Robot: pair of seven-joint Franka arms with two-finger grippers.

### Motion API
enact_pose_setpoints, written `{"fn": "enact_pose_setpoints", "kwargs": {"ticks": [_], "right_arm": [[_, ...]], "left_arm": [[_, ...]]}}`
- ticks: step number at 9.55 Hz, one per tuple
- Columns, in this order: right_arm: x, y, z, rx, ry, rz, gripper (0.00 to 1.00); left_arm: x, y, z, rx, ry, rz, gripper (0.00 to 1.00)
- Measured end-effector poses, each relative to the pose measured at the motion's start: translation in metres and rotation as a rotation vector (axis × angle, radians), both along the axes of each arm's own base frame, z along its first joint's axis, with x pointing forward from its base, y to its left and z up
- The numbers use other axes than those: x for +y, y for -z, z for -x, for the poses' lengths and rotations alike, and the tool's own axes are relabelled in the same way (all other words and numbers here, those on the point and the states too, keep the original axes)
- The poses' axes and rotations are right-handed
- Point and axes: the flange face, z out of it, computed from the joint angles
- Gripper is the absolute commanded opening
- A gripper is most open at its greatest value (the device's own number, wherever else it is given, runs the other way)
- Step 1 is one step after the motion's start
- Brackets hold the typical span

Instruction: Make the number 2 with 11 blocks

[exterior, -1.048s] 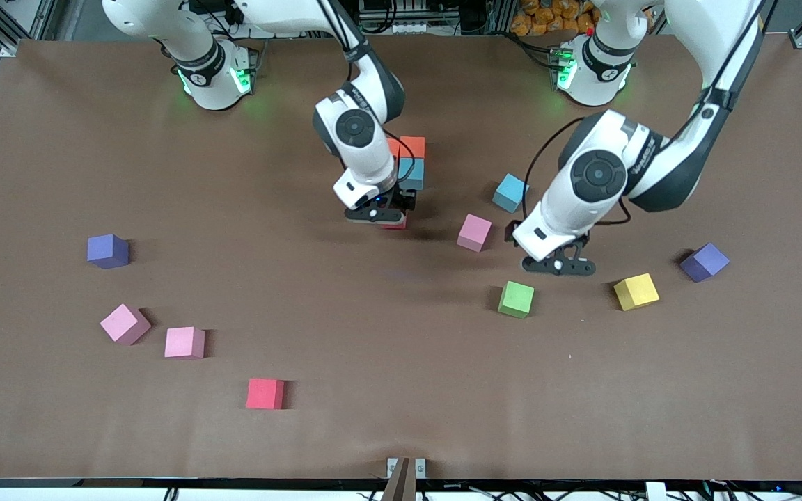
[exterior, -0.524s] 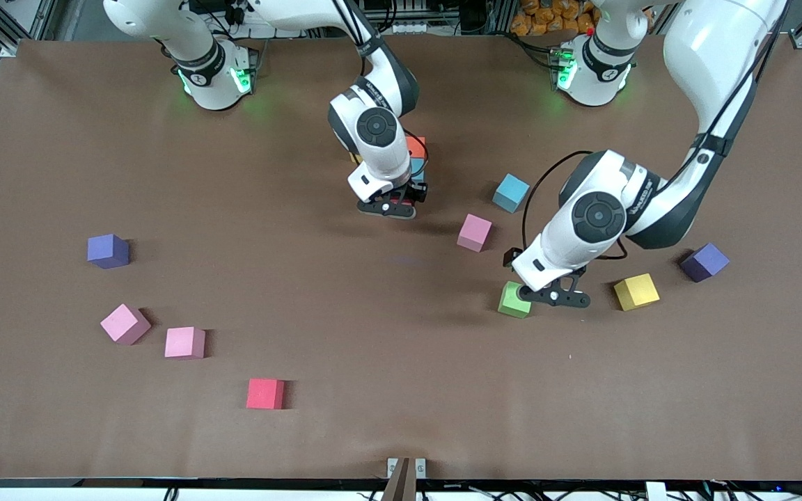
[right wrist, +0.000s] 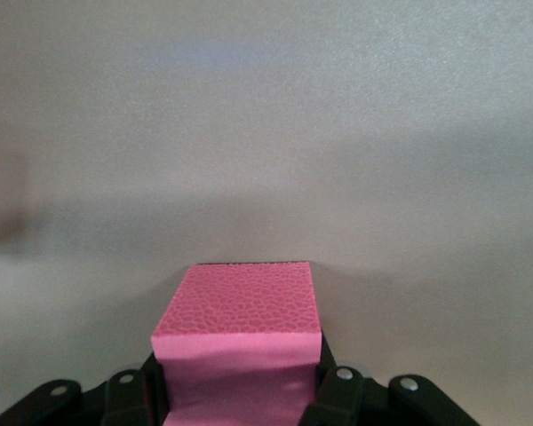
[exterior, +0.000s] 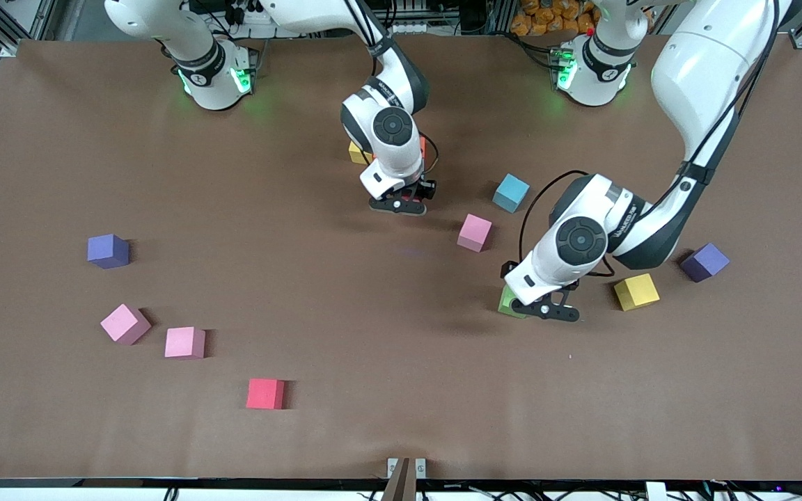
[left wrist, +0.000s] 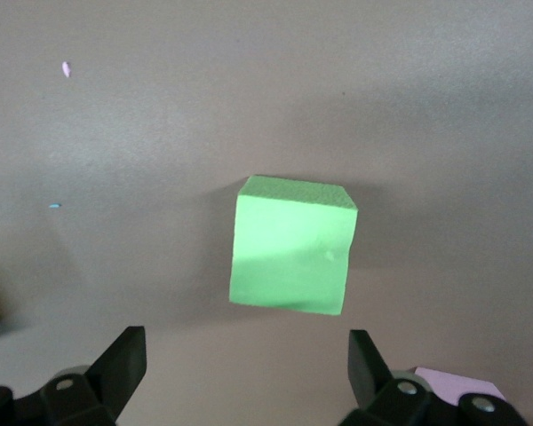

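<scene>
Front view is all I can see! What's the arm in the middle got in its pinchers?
Observer: The right gripper is shut on a pinkish-red block; its wrist camera shows the block clamped on two sides.
Operator: And the green one? The other arm hides it!
Observer: The green block sits flat on the table, whole and untouched.
Operator: Is that arm grabbing it?
Observer: Not yet. The left gripper is open above it, its fingers standing wider than the block.
</scene>
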Motion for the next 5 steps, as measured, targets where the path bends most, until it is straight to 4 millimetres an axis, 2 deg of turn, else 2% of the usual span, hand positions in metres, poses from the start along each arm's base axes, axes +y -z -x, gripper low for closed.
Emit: {"fn": "enact_pose_setpoints", "kwargs": {"ticks": [5], "right_arm": [[0.007, 0.0, 0.009, -0.009, -0.035, 0.01, 0.17]], "left_arm": [[-0.012, 0.015, -0.009, -0.021, 0.007, -0.008, 1.0]]}}
